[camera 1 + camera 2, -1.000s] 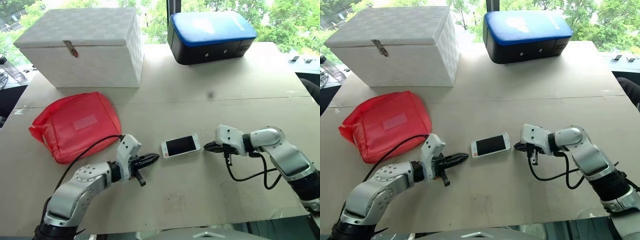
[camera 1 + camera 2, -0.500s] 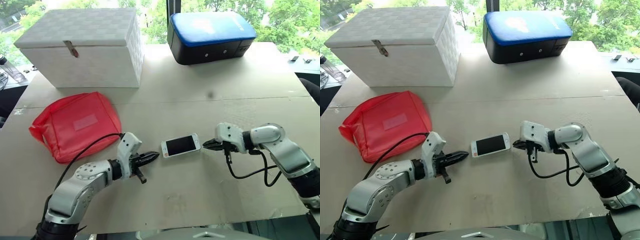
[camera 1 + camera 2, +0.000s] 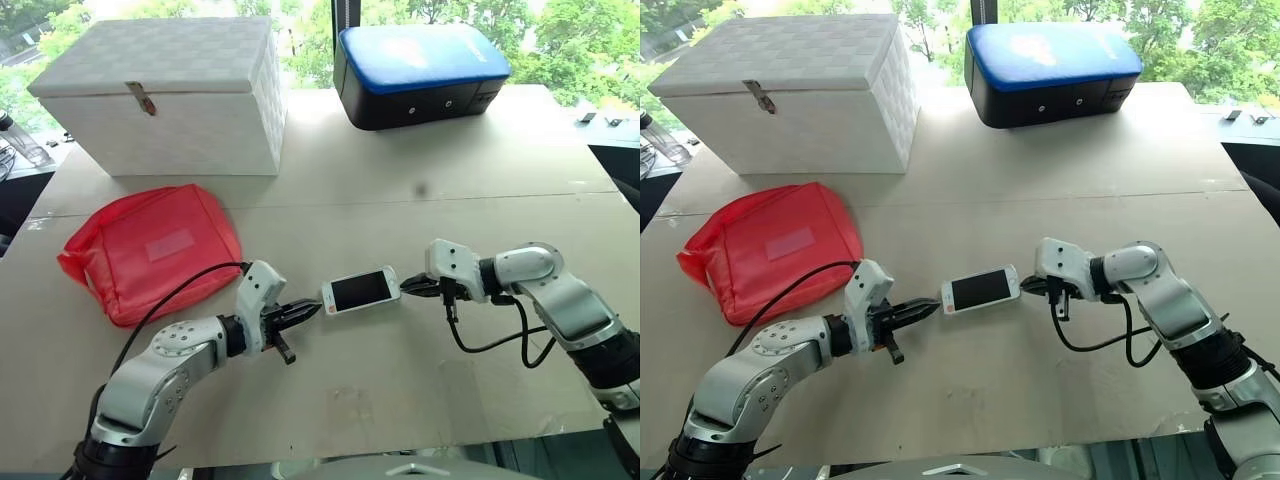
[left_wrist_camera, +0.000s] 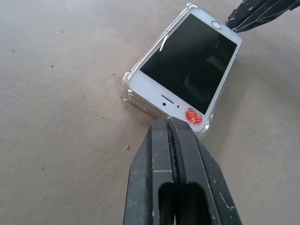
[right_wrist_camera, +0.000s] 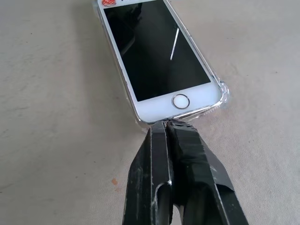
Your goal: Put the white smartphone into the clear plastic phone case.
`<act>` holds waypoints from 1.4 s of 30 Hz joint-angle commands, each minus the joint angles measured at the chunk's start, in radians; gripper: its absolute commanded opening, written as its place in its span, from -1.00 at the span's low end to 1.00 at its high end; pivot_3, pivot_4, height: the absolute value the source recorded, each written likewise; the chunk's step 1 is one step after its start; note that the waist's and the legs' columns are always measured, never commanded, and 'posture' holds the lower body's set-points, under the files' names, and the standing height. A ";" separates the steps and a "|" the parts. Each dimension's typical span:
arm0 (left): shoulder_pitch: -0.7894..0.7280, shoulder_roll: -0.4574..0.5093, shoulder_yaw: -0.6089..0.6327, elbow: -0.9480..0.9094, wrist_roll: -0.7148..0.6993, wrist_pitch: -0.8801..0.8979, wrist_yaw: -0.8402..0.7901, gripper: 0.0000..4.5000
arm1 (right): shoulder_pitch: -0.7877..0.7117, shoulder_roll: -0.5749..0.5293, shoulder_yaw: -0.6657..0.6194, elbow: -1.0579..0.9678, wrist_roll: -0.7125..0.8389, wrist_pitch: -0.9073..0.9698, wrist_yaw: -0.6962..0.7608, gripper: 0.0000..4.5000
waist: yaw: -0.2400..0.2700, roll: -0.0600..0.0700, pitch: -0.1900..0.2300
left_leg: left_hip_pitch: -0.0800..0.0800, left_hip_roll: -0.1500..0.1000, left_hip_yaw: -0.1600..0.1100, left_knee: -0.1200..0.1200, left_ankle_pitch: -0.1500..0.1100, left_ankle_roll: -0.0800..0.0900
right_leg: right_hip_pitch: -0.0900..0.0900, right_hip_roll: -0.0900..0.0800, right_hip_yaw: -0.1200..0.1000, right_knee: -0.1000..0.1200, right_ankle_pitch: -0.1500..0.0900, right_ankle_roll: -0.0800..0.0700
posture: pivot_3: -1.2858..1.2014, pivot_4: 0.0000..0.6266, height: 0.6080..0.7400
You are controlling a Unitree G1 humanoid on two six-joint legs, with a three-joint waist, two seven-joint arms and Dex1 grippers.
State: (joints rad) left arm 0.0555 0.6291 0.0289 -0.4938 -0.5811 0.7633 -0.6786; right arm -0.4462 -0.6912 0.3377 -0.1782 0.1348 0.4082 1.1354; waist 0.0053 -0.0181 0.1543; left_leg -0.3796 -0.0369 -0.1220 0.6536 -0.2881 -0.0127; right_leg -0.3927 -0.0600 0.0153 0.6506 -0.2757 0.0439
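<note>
**Both closed grippers now at the phone's two ends**

Closer in than a second ago: left gripper (image 3: pixel 303 311) up against the near-left short end of the white smartphone (image 3: pixel 361 290), where earlier a clear gap showed; right gripper (image 3: pixel 412 288) likewise nearer the opposite end, by the home button. Both sets of jaws pressed fully together, holding nothing. Phone itself unmoved on the table (image 3: pixel 420 380), between the two grippers, well apart from the red pouch (image 3: pixel 150 250).

Seated already, by the look of it, inside the clear plastic phone case (image 4: pixel 205 131): transparent rim and bumper corners visible round the white bezels in both wrist views. Judged as a last squeeze or nudge from either end to settle the phone fully into the shell; whether every corner is snapped home cannot be told.

Lying flat, screen up. Long axis running roughly left to right across the table, tilted slightly, the right end a little farther from the robot. Home button end toward the right gripper; speaker end, with a small red sticker, toward the left.
</note>
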 commanded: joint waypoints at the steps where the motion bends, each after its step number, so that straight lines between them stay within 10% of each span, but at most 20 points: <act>1: 0.003 0.001 0.003 -0.041 -0.013 0.002 0.002 -1.00 | -0.022 0.005 -0.008 -0.018 0.009 -0.013 0.012 -0.99 | -0.001 0.000 0.000 | 0.000 0.000 0.000 0.000 0.000 0.000 | -0.001 0.000 0.000 0.001 0.000 0.000 | 0.03 -0.52 1.00; 42: -0.023 0.018 -0.107 0.024 0.093 -0.008 0.003 -1.00 | -0.054 0.034 0.033 0.014 -0.032 -0.036 0.028 -0.99 | -0.012 -0.002 -0.002 | 0.001 -0.001 0.001 0.013 0.000 0.001 | 0.002 0.000 0.001 0.011 0.001 0.002 | 0.03 -0.52 1.00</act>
State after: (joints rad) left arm 0.0241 0.6478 -0.0503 -0.4789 -0.4979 0.7534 -0.6722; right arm -0.4832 -0.6646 0.3613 -0.1475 0.1011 0.3896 1.1520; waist -0.0068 -0.0199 0.1526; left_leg -0.3786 -0.0379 -0.1213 0.6668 -0.2884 -0.0121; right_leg -0.3910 -0.0595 0.0162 0.6614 -0.2745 0.0459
